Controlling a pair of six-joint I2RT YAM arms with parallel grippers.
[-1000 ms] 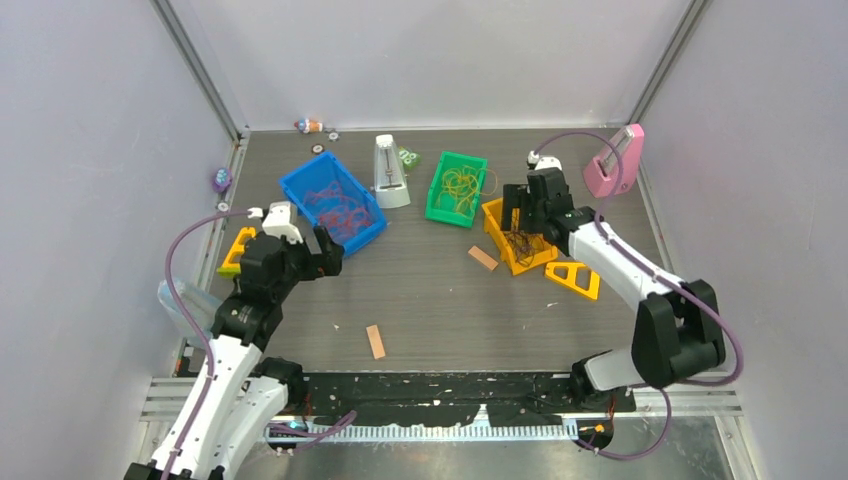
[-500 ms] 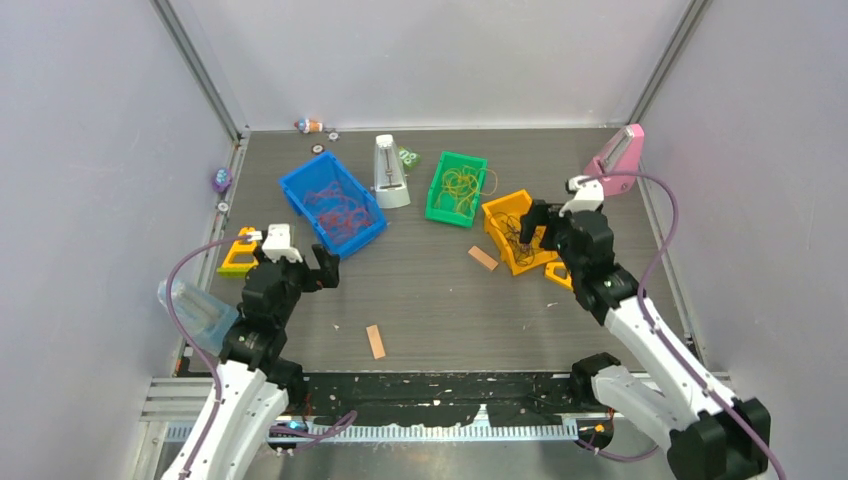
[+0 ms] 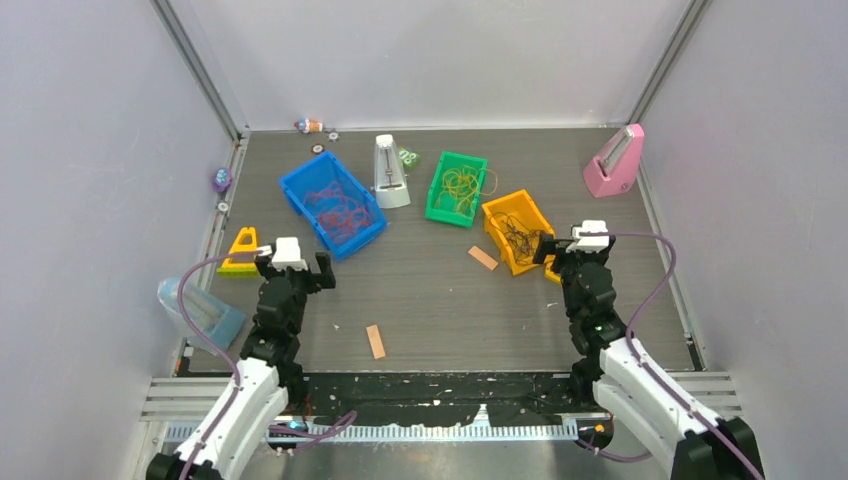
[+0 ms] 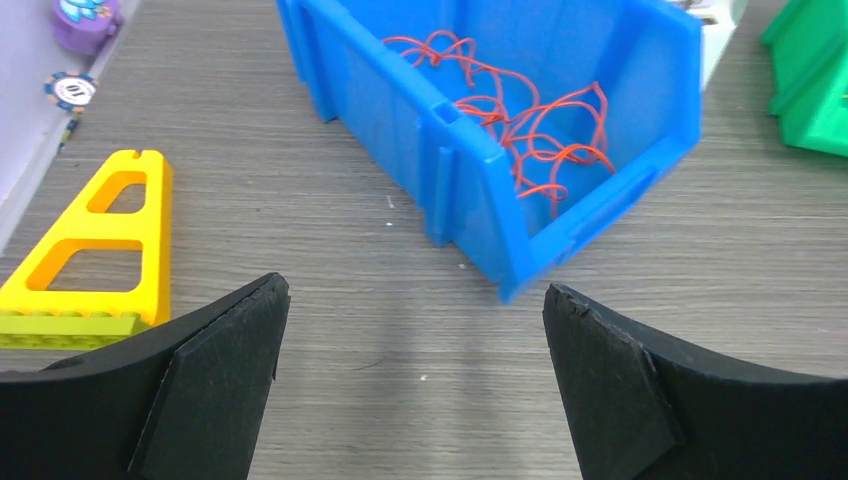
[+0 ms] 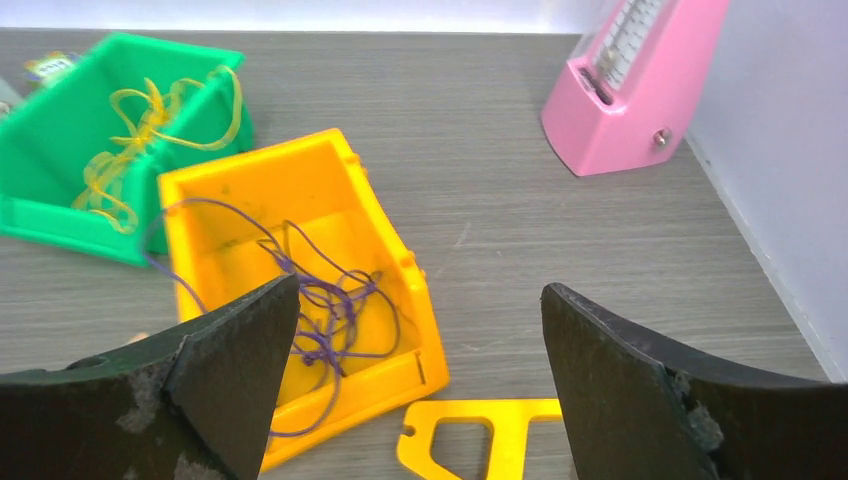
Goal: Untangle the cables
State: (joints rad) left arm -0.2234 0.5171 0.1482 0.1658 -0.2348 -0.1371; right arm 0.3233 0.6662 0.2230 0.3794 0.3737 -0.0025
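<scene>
We see the left end effector (image 4: 410,300) spread, facing red cables (image 4: 530,150) in the blue bin (image 4: 380,100). The right end effector (image 5: 420,300) is spread before purple cables (image 5: 340,300) in the orange bin (image 5: 250,190). Yellow cables (image 5: 110,170) perhaps overhang the green bin (image 5: 60,215).

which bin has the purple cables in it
The orange bin, rightmost of the three: tangled purple cables lie inside. The blue bin holds red cables and the green bin yellow cables.

Grey, wood-grained table (image 4: 330,330); red cables (image 4: 520,120) in a blue bin (image 4: 380,100); yellow cables (image 5: 150,130) in a green bin (image 5: 60,220); dark purple cables (image 5: 325,300) in an orange bin (image 5: 250,210); pink metronome (image 5: 640,80).
</scene>
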